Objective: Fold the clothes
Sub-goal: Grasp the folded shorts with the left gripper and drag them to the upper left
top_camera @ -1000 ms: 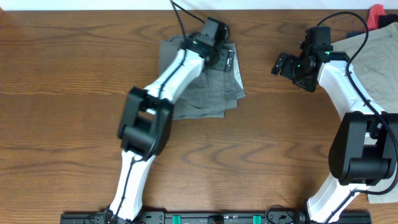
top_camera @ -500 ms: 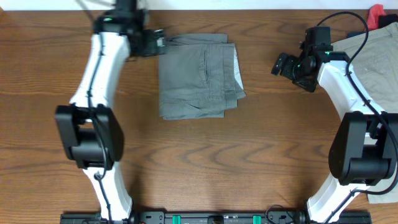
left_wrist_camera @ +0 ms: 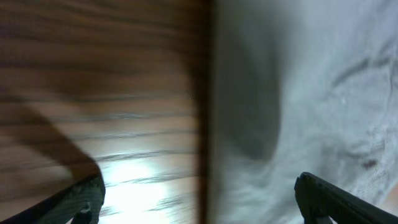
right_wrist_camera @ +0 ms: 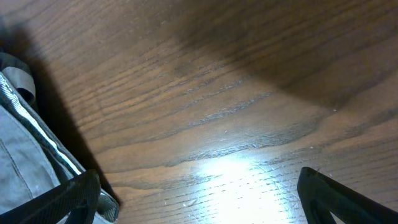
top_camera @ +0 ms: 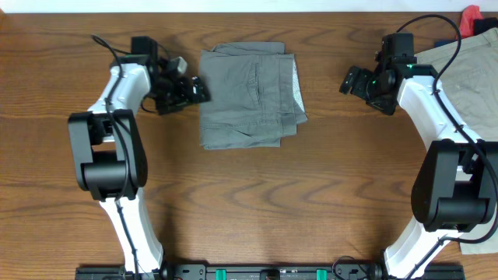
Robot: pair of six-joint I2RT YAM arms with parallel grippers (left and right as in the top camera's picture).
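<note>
The mid-grey shorts (top_camera: 247, 95) lie folded into a rough rectangle on the wooden table, at the back centre. My left gripper (top_camera: 193, 88) is open and empty just left of the fold's left edge. In the left wrist view its fingertips (left_wrist_camera: 199, 205) straddle the edge of the grey cloth (left_wrist_camera: 298, 93). My right gripper (top_camera: 352, 82) is open and empty to the right of the shorts, a gap apart. The right wrist view shows its gripper (right_wrist_camera: 202, 205) over bare wood, with the shorts' edge (right_wrist_camera: 25, 143) at the left. Khaki-beige trousers (top_camera: 467, 70) lie at the far right.
A red item (top_camera: 470, 17) sits at the back right corner. More pale cloth (top_camera: 486, 253) shows at the front right edge. The table's back edge runs along the top of the overhead view.
My left arm has swung off the shorts, to the left, then come down beside the fold's left edge. The shorts now lie uncovered. The right arm has not moved.
</note>
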